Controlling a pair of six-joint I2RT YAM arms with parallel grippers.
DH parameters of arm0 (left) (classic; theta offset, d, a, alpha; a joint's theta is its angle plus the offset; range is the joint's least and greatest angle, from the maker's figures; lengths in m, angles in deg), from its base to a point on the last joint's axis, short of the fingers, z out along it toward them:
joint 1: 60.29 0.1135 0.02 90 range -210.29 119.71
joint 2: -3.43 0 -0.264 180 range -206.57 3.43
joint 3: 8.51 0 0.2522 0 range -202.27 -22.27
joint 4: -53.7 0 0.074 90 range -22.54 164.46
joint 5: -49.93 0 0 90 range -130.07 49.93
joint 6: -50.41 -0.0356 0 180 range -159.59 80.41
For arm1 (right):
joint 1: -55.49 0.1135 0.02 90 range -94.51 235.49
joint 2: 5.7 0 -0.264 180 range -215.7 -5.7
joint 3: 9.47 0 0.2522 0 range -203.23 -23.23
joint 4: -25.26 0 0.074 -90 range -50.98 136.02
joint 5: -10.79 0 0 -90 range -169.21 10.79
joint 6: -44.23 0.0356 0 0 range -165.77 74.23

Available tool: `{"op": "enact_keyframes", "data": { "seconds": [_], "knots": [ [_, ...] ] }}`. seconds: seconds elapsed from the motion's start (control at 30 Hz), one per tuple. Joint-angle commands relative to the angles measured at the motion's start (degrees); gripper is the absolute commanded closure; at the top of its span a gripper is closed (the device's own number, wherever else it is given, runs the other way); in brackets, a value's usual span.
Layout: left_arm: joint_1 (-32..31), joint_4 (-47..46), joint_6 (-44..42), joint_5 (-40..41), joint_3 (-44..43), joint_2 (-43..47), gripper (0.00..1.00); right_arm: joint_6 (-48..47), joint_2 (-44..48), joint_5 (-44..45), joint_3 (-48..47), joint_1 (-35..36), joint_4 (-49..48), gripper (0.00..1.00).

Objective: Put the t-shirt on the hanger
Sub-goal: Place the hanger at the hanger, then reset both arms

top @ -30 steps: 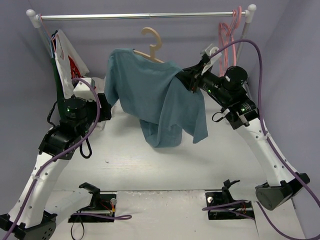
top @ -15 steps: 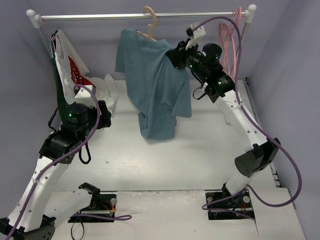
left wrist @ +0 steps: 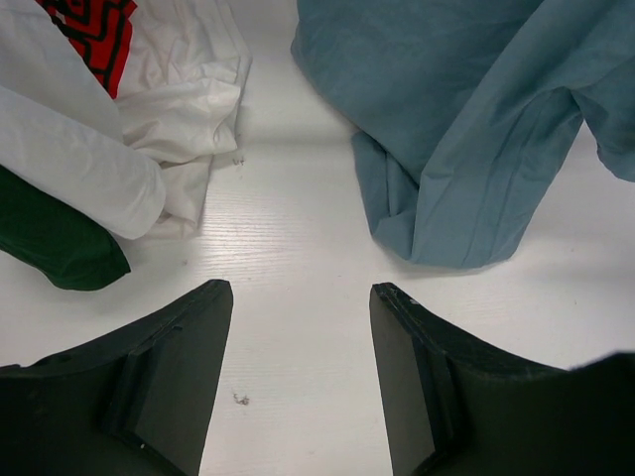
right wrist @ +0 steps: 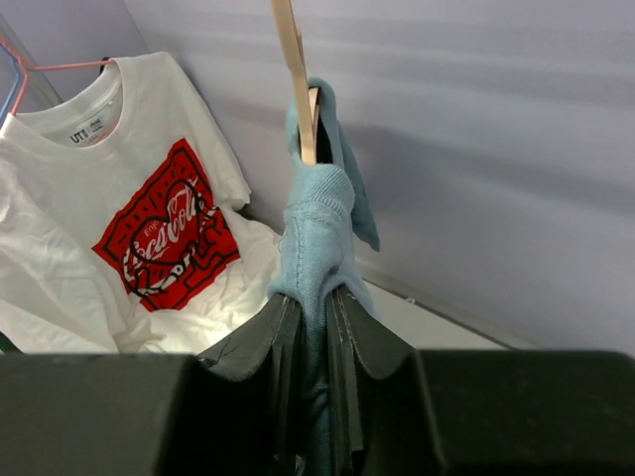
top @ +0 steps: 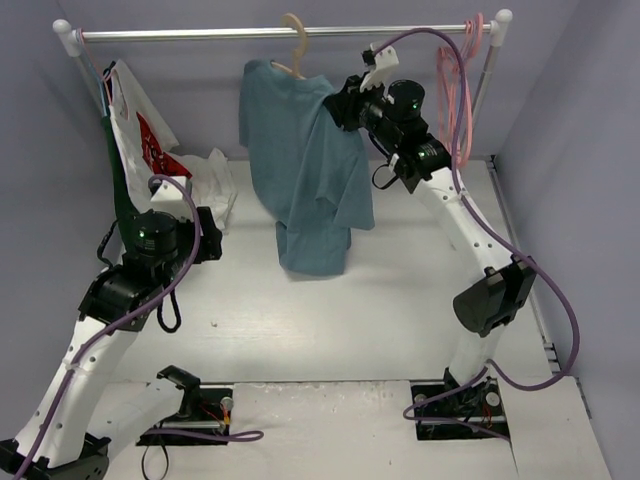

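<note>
**Now: T-Shirt Draped on Hanger, Right Gripper Clamped on Cloth**

Here the teal-blue t-shirt [top: 305,170] hangs draped over the beige hanger [top: 296,45]. It is high at the back of the table [top: 420,300], just below the metal rail [top: 200,33]. The hanger hook crosses the rail in the top view; whether it bears on the rail cannot be told. The shirt falls in long folds, and its lower end rests bunched on the table surface.

Right gripper [top: 345,103]: raised to the shirt's shoulder on the robot's right side. Its jaws are pressed together on a fold of the teal cloth. In the right wrist view the fabric emerges between the two fingers [right wrist: 258,337] and runs up to the hanger arm directly above them.

Left gripper [left wrist: 298,290]: well above the table, on the left side. Its jaws are spread apart with nothing between them, and bare tabletop shows in the gap. The shirt's bunched lower end lies ahead and to the right, apart from the fingers.

Other items:
- A white t-shirt with a red Coca-Cola print [right wrist: 149,238] hangs at the rail's left end, its lower part crumpled on the table.
- A dark green garment [left wrist: 50,248] lies against it.
- Pink hangers [top: 458,70] hang at the rail's right end.
</note>
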Motion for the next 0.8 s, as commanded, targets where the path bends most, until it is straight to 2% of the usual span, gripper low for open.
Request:
{"op": "enact_keyframes", "data": {
  "seconds": [0.0, 0.03, 0.07, 0.1, 0.13, 0.2, 0.23, 0.43, 0.57, 0.77],
  "knots": [
    [0.2, -1.5, 0.6, -0.3, -0.3, 0.3, 0.43, 2.4, 1.5, 0.2, -2.9, 0.3, -9.4, 1.00],
    [0.2, -1.5, 0.6, -0.3, -0.2, 0.3, 0.43, 2.5, 1.8, 0.2, -1.5, 0.3, -9.4, 0.99],
    [0.2, -1.3, 0.6, -0.2, -0.2, 0.3, 0.43, 2.5, 2.1, 0.3, -0.7, 0.4, -9.5, 0.93],
    [0.2, -1.1, 0.6, -0.3, -0.3, 0.3, 0.43, 2.5, 2.9, 0.4, 0.4, 0.5, -9.7, 0.86],
    [0.2, -0.9, 0.6, -0.3, -0.3, 0.3, 0.43, 2.5, 3.3, 0.4, 2.3, 0.6, -9.8, 0.74],
    [0.2, -0.8, 0.6, -0.3, -0.4, 0.4, 0.43, 2.3, 4.9, 0.4, 4.3, 0.7, -10.1, 0.65],
    [0.2, -0.8, 0.6, -0.3, -0.6, 0.4, 0.43, 2.0, 5.5, 0.3, 5.3, 0.7, -10.3, 0.49],
    [0.2, 0.8, 0.2, 0.0, -0.9, 0.7, 0.43, -2.2, 12.9, 2.2, 12.8, 0.7, -7.9, 0.13],
    [0.2, 2.4, -0.4, 0.0, -1.2, 1.3, 0.43, -6.2, 21.7, 5.4, 22.3, 0.7, -7.8, 0.00],
    [0.2, 7.7, -1.6, 0.2, -3.2, 2.6, 0.42, -8.8, 40.7, 15.9, 37.6, 0.6, -0.4, 0.00]
  ]
}}
